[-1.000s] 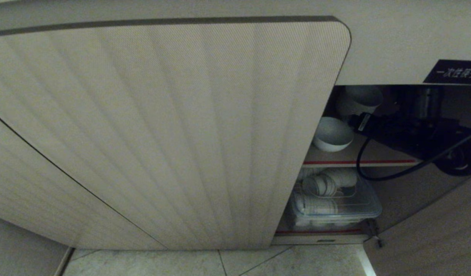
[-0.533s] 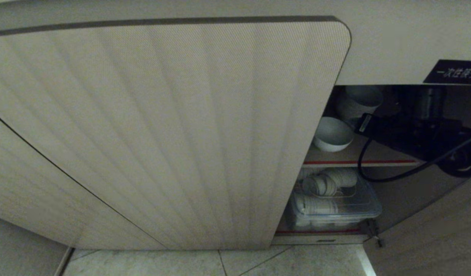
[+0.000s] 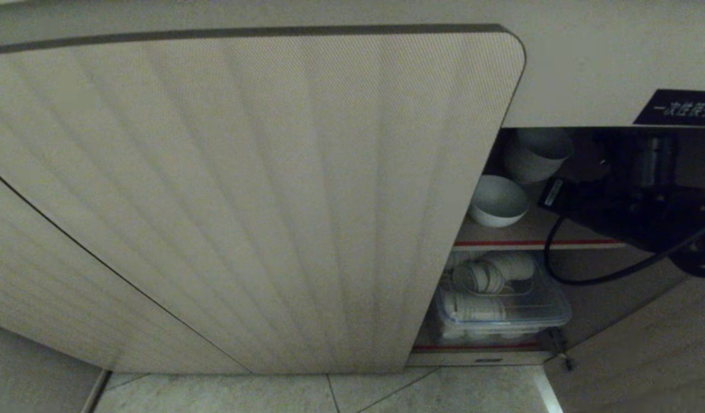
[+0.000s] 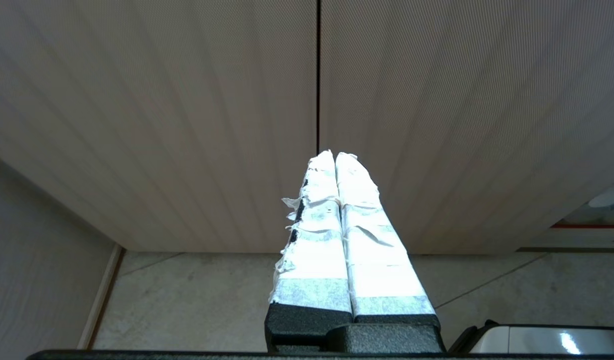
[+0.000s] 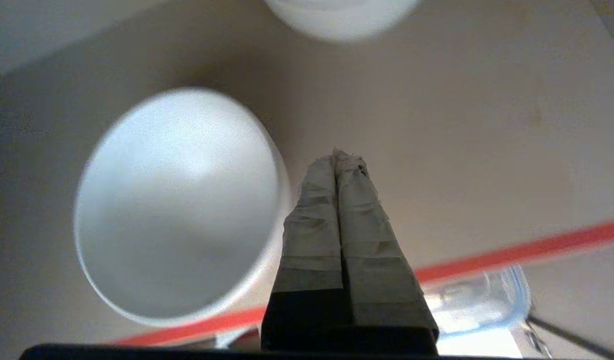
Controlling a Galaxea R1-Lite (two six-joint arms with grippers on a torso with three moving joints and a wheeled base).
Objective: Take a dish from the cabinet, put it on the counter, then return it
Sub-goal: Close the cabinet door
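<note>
On the cabinet's [image 3: 260,189] upper shelf [image 3: 518,234], just behind its red edge, the bowl [image 3: 497,199] is sitting upright, showing past the rounded door edge in the head view. Beside it the right gripper [image 5: 342,155] is hovering over the shelf with its taped fingers [image 5: 311,220] pressed flat together and gripping nothing; in the right wrist view the bowl's rim is lying just alongside the fingers, though whether they are touching it cannot be told. Behind the bowl, deeper on the same shelf, a second white vessel [image 3: 537,154] is standing. The dark right arm [image 3: 627,209] is reaching into the opening from the right, a black cable [image 3: 581,275] looping below it. Under the shelf, a clear plastic box [image 3: 501,310] is holding stacked white bowls lying on their sides. A black label [image 3: 680,107] with white characters is showing on the panel above the opening. Off to the left, the left gripper [image 4: 335,156] is hanging before the closed ribbed doors above the tiled floor [image 4: 197,300], its taped fingers likewise pressed together and empty.
</note>
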